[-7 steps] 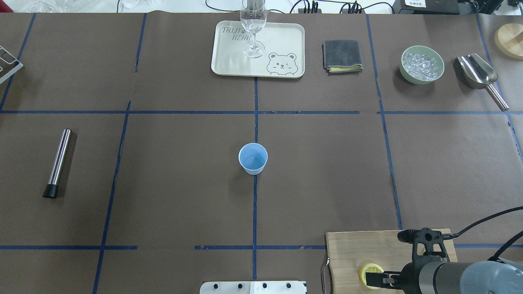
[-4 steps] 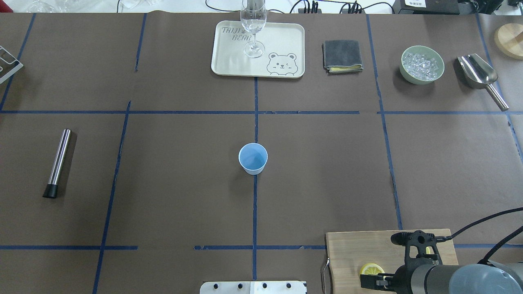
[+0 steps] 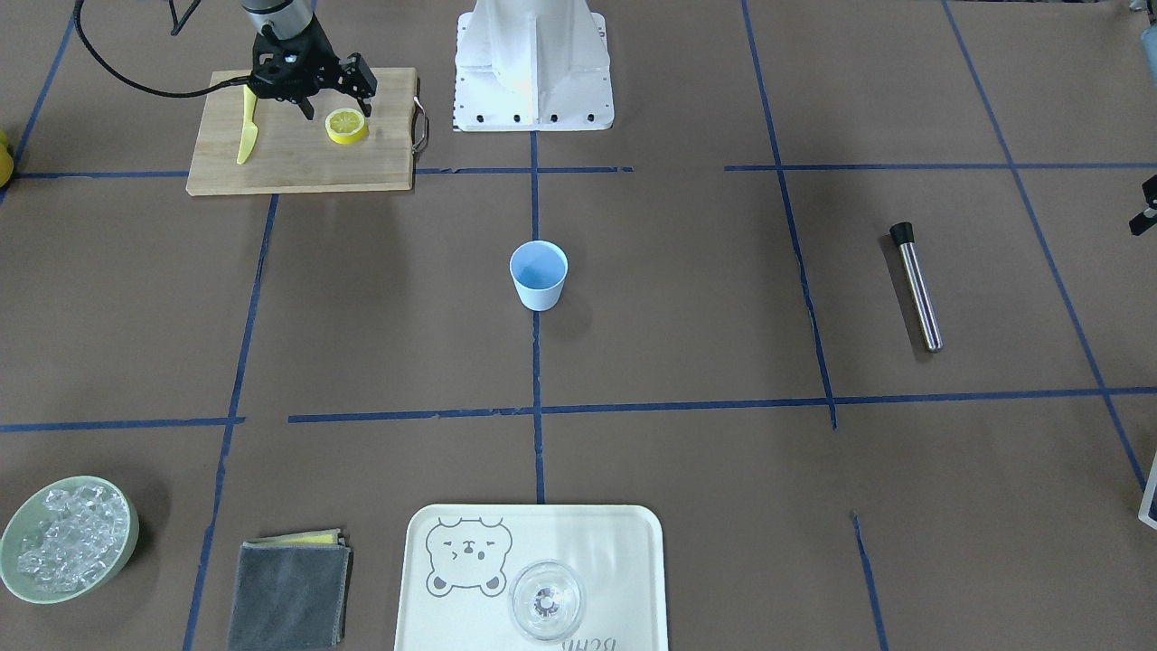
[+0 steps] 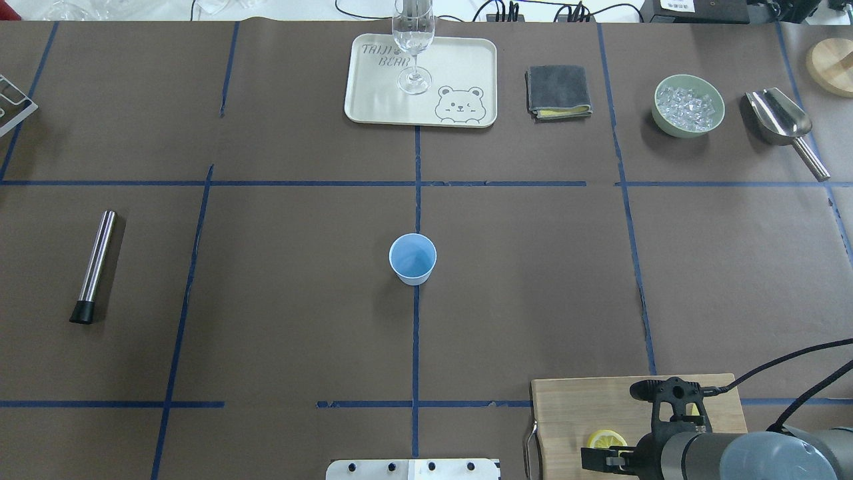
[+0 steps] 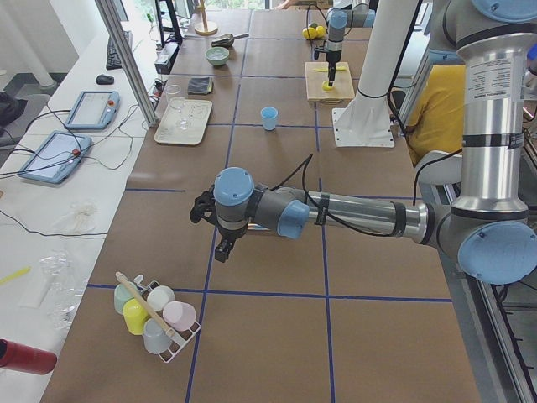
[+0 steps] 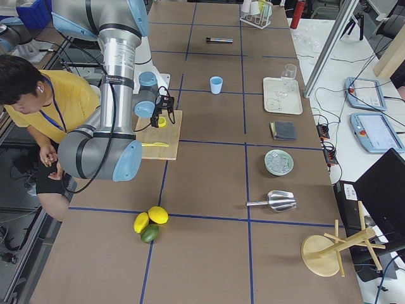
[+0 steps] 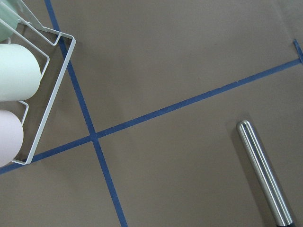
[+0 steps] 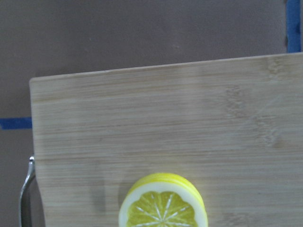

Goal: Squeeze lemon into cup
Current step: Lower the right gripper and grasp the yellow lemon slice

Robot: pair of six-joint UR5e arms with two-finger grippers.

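Note:
The lemon slice point(image 3: 347, 126) lies flat on the wooden cutting board point(image 3: 298, 163) near the robot's base; it also shows in the right wrist view point(image 8: 163, 205) and the overhead view point(image 4: 605, 440). My right gripper point(image 3: 336, 99) is open and empty, just above and behind the slice, not touching it. The light-blue cup point(image 4: 412, 259) stands upright at the table's middle, far from both grippers. My left gripper point(image 5: 220, 235) hovers over the table's left end near a cup rack; I cannot tell whether it is open or shut.
A yellow plastic knife point(image 3: 247, 127) lies on the board beside the gripper. A steel muddler point(image 4: 95, 265) lies at the left. At the far edge are a tray point(image 4: 460, 67) with a glass point(image 4: 413, 40), a folded cloth point(image 4: 558, 91), an ice bowl point(image 4: 688, 105) and a scoop point(image 4: 783, 123).
My right arm has drawn back toward the robot's base and shifted left, covering more of the lemon slice. The slice and the cup have not moved.

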